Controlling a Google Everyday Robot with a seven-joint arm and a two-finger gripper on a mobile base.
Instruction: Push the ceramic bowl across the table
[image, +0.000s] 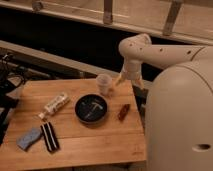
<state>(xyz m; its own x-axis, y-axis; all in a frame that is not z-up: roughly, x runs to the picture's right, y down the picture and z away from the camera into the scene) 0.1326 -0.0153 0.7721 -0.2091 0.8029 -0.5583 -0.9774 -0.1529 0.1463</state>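
Observation:
The ceramic bowl (91, 108) is round, shallow and black with pale streaks inside. It sits right of centre on the wooden table (95, 142). My gripper (120, 80) hangs from the white arm above the table's far right edge. It is behind and to the right of the bowl, apart from it, and close beside a small translucent whitish cup (104, 84) that stands at the far edge.
A white tube (54, 105) lies left of the bowl. A small brown bar (123, 112) lies to its right. A blue sponge (28, 138) and a black striped item (49, 136) lie at the front left. My white body (180, 120) fills the right side.

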